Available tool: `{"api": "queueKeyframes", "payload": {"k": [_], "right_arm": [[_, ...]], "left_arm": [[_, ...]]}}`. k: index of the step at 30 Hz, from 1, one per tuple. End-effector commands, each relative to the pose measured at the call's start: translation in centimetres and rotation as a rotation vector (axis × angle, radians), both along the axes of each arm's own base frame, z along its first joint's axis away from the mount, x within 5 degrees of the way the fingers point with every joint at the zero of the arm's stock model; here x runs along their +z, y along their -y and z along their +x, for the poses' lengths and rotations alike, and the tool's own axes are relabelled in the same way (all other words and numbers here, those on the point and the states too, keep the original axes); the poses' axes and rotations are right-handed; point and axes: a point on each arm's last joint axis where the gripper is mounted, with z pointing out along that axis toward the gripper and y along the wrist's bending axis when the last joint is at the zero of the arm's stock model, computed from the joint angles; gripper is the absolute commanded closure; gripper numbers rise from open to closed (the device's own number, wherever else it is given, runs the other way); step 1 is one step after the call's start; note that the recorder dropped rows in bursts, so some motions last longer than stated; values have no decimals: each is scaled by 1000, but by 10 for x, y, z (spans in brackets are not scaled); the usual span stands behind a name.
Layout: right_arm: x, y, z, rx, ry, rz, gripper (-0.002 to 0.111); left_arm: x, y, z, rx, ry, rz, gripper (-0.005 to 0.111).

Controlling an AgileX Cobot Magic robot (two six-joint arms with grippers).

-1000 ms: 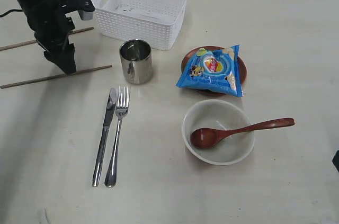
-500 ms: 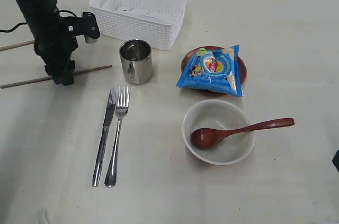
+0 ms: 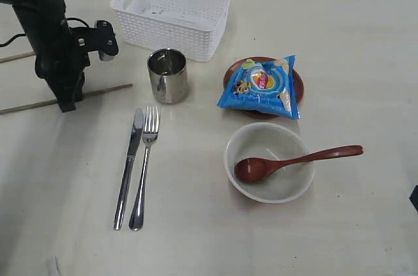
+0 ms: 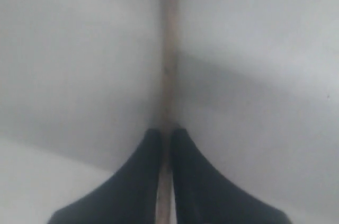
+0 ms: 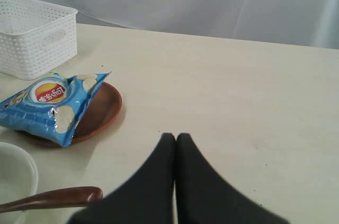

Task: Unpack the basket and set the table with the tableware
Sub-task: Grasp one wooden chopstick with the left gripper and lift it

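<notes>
My left gripper stands at the far left of the table, shut on one wooden chopstick, which runs between its fingers in the left wrist view. The other chopstick lies behind that arm, partly hidden. The white basket sits at the back. A steel cup, knife and fork, a brown plate, and an off-white bowl holding a wooden spoon are laid out. My right gripper is shut and empty over bare table.
A blue snack packet lies on top of the plate. In the right wrist view the packet, plate, basket and spoon tip lie off to one side of the fingers.
The left gripper came down from open onto the nearer chopstick and shut on it. The chopstick slid slightly to the left. Nothing else moved.
</notes>
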Motion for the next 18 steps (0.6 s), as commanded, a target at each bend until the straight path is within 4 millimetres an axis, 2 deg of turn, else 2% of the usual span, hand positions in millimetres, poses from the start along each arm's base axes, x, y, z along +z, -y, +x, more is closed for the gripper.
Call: {"api": "queueKeyframes", "payload": {"k": [1, 4, 8, 12, 18], "right_arm": [[0, 0, 0, -6, 6, -3, 109], [0, 0, 0, -6, 6, -3, 109], [0, 0, 0, -6, 6, -3, 109], [0, 0, 0, -6, 6, -3, 109], [0, 0, 0, -6, 6, -3, 109]], "left_arm": [[-22, -12, -8, 55, -27, 124, 107], [-9, -14, -6, 81, 25, 131, 107], [21, -14, -6, 109, 107, 108, 107], [58, -13, -11, 219, 188, 58, 107], [91, -9, -26, 406, 187, -52, 107]]}}
